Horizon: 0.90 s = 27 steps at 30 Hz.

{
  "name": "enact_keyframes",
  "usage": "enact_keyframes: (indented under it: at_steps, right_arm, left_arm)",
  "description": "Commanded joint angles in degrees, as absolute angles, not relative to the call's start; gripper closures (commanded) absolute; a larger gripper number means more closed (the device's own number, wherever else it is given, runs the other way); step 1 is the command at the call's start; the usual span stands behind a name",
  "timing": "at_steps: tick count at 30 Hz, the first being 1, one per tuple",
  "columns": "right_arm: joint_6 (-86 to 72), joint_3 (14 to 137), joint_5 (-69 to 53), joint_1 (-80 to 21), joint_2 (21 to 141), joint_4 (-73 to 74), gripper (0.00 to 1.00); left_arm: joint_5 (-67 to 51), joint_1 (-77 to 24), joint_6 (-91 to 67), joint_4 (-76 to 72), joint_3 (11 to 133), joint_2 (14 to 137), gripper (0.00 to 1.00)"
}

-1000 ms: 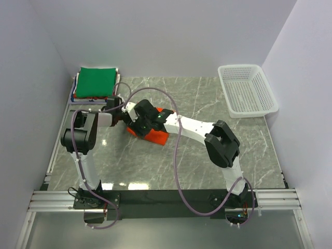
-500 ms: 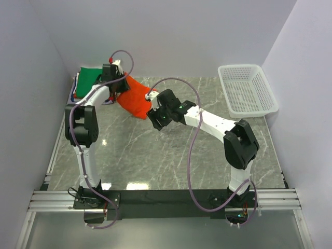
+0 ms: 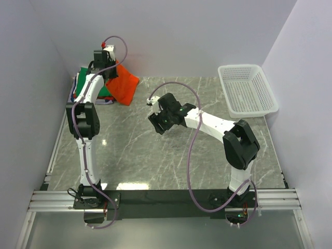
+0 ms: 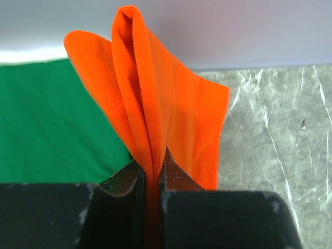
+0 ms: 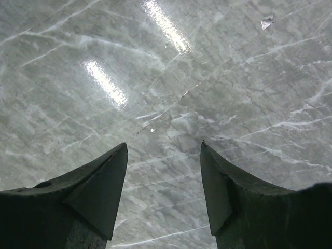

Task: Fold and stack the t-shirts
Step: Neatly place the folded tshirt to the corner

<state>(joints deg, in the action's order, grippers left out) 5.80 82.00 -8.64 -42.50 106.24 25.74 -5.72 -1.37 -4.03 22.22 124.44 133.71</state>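
Note:
My left gripper [image 3: 106, 70] is shut on the folded bright orange t-shirt [image 3: 123, 87] and holds it raised at the far left, next to the stack. In the left wrist view the orange t-shirt [image 4: 155, 109] hangs bunched from the left gripper [image 4: 152, 163]. The green t-shirt [image 3: 85, 83] lies on top of the stack at the back left, and it shows in the left wrist view [image 4: 52, 129] under the orange one. My right gripper [image 3: 157, 126] is open and empty over bare marble near the table's middle; it also shows in the right wrist view [image 5: 163, 148].
A white plastic lattice basket [image 3: 246, 91] stands at the back right. White walls close in the table on the left, back and right. The marble tabletop [image 3: 171, 155] lies between the arms.
My left gripper has carried the orange t-shirt from the table's middle up and back to the stack at the far left. My right gripper has drawn back, open.

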Motion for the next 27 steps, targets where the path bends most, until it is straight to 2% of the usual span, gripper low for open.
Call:
enact_keyframes:
  at_steps: [1,15,27]
  right_arm:
    - [5.9,81.4,-8.9,-42.1,103.1,24.9,0.35]
    - [5.5,82.3,-9.3,-42.1,103.7,25.2,0.37]
    - [5.5,82.2,-9.2,-42.0,103.4,25.2,0.37]
  left_arm:
    - [-4.6,-0.5,-1.3,20.7,129.3,132.1,0.99]
    - [-6.2,-1.0,-2.5,20.2,126.6,125.3,1.00]
    - [-6.4,-2.0,-3.6,22.5,130.8,124.5,1.00]
